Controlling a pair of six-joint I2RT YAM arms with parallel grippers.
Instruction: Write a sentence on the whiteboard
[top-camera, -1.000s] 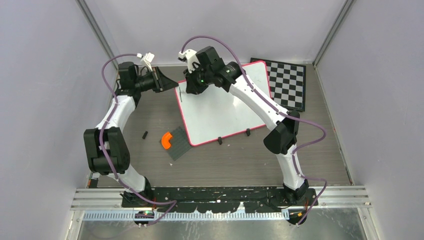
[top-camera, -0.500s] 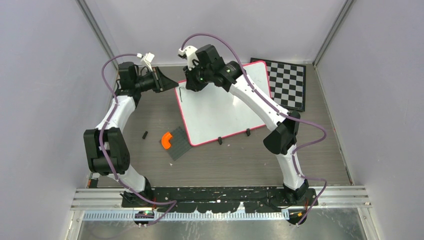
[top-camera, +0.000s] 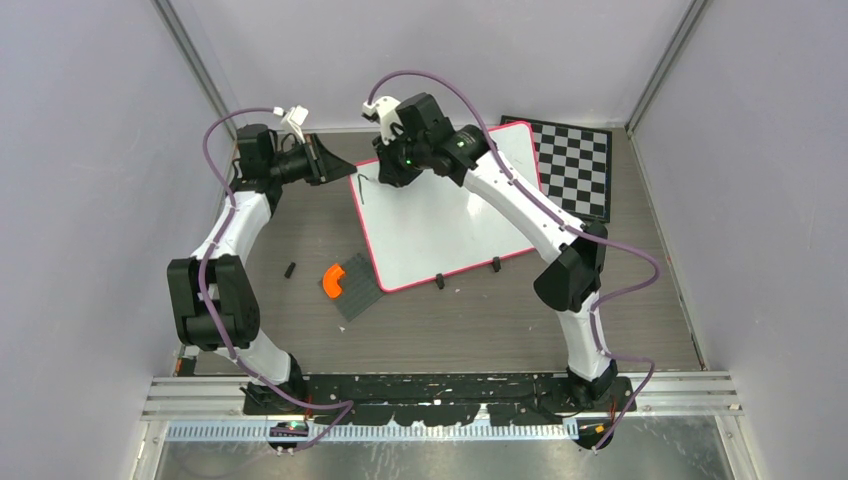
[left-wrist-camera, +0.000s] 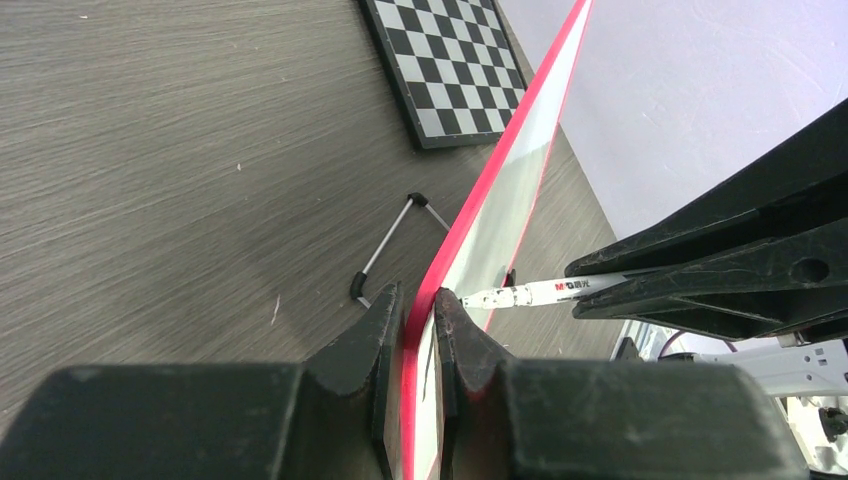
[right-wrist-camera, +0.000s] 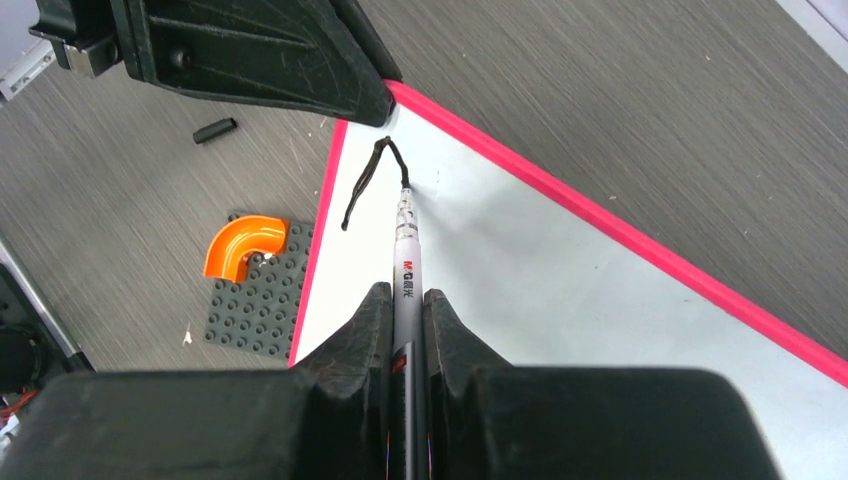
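Observation:
The whiteboard (top-camera: 440, 225) is white with a red-pink rim and stands tilted on two black feet. My left gripper (top-camera: 343, 172) is shut on its far left corner; the rim (left-wrist-camera: 470, 215) sits between the fingers (left-wrist-camera: 375, 330). My right gripper (top-camera: 385, 172) is shut on a white marker (right-wrist-camera: 404, 255), its tip touching the board (right-wrist-camera: 560, 290) near that corner. Only a short black stroke (right-wrist-camera: 362, 180) of the sentence shows, also visible in the top view (top-camera: 358, 185). The marker (left-wrist-camera: 540, 292) also shows in the left wrist view.
A chessboard (top-camera: 575, 165) lies behind the whiteboard's right end. A dark grey studded plate (top-camera: 357, 288) with an orange curved piece (top-camera: 333, 281) lies at the board's near left corner. A small black cap (top-camera: 290, 269) lies on the table left of it.
My right gripper has shifted slightly right with the marker, and the black stroke at the board's corner has grown a short hook. The left arm has not moved.

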